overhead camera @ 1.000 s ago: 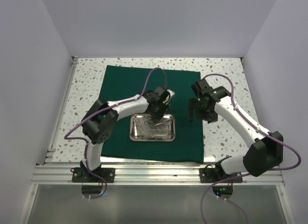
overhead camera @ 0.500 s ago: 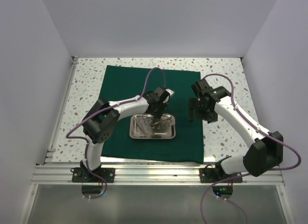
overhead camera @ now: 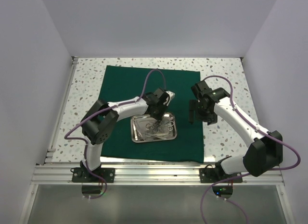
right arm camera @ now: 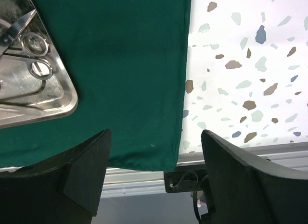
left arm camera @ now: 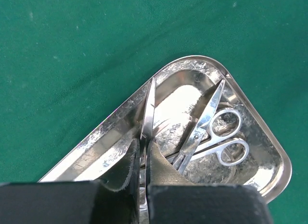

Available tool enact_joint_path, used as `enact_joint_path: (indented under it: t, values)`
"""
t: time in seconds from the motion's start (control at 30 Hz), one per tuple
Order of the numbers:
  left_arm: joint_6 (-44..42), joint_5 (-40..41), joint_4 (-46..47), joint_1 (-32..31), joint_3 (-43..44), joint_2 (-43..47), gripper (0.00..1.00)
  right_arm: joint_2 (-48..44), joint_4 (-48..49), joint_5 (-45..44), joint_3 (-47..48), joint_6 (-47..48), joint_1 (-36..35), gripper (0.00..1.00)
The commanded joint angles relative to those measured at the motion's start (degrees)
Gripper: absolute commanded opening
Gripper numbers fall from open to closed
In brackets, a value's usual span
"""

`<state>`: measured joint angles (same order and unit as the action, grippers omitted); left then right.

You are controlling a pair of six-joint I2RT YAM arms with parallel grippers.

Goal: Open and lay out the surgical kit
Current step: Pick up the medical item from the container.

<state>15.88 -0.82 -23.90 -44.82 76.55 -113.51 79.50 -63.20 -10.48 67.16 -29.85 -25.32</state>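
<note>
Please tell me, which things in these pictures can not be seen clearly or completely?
- Left wrist view: the lower end of the slim instrument is hidden between the closed pads of the left gripper, so its kind is unclear.
- Top view: the instruments in the tray are too small to count.
- Right wrist view: most of the tray is cut off by the left edge, beside the open right gripper.

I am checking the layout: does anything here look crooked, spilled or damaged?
Nothing is spilled or damaged. The steel tray lies slightly crooked on the green cloth, and the instruments in it overlap; the left end effector pinches one slim instrument.
</note>
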Motion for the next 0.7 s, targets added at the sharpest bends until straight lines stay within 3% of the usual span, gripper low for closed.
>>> enact_joint_path:
  t: [0.0, 0.4, 0.67]
  values:
    - [1.35, 0.11, -11.33, 0.17, -0.45, -3.65, 0.0, -0.32, 0.97, 0.72, 0.7, -0.21, 0.19, 0.79]
    - [-0.32, 8.46, -25.58, 2.18, 17.92, 4.27, 0.0, 0.47, 0.97, 0.81, 1.31, 0.58, 0.19, 0.79]
    - [-1.99, 14.7, -17.86, 16.94, 26.16, -3.45, 0.0, -0.57, -1.57, 2.04, 2.98, 1.37, 0.27, 0.78]
